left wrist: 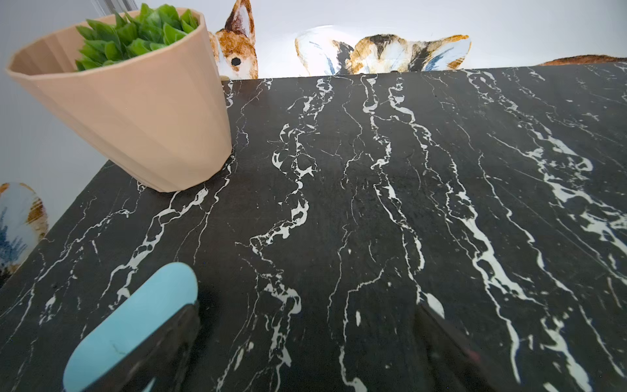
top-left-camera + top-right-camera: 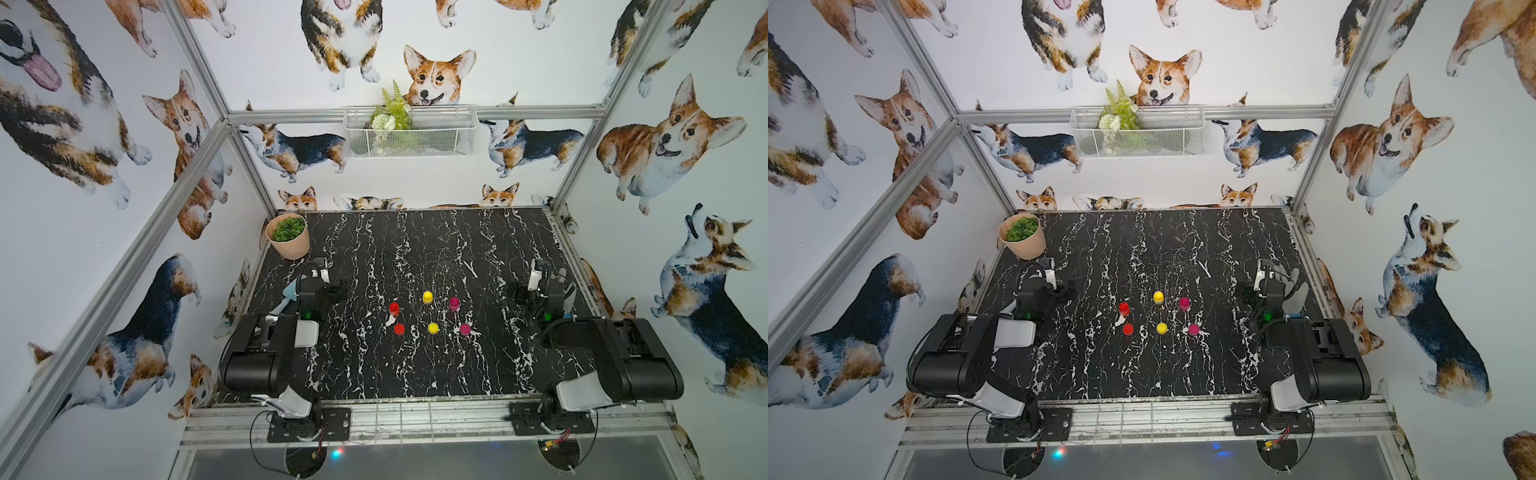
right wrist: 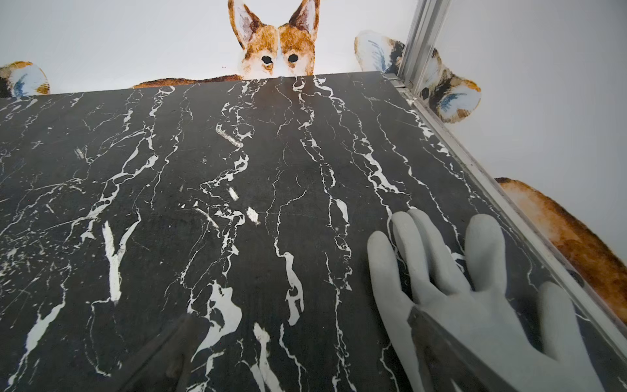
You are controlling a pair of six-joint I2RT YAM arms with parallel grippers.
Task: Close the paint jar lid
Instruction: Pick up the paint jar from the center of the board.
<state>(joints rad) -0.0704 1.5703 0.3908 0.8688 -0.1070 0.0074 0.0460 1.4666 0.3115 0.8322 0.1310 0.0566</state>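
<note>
i see the paint jars (image 2: 1162, 328) in the middle of the black marble surface (image 2: 415, 374), a bit closer to the near edge than to the far edge. they stand in two short rows of three: a red pair (image 2: 394, 308) toward the left edge, a yellow pair (image 2: 427, 297) in the middle and a pink pair (image 2: 454, 303) toward the right edge. they are too small for me to tell which ones have a lid on.

my left tool (image 1: 302, 292) sits near the left edge, well apart from the jars. its jaws are spread wide with only bare marble between them. a blue object lies beside one finger. a plant pot (image 2: 289, 237) stands in the far left corner, just past this tool.

my right tool (image 3: 298, 319) sits near the right edge, also spread wide and holding nothing. a grey glove (image 3: 475, 288) covers one finger, close to the metal rail (image 3: 475, 163) that runs along that edge.

there is wide bare marble between each tool and the jars, and a big open stretch from the jars to the far edge.
</note>
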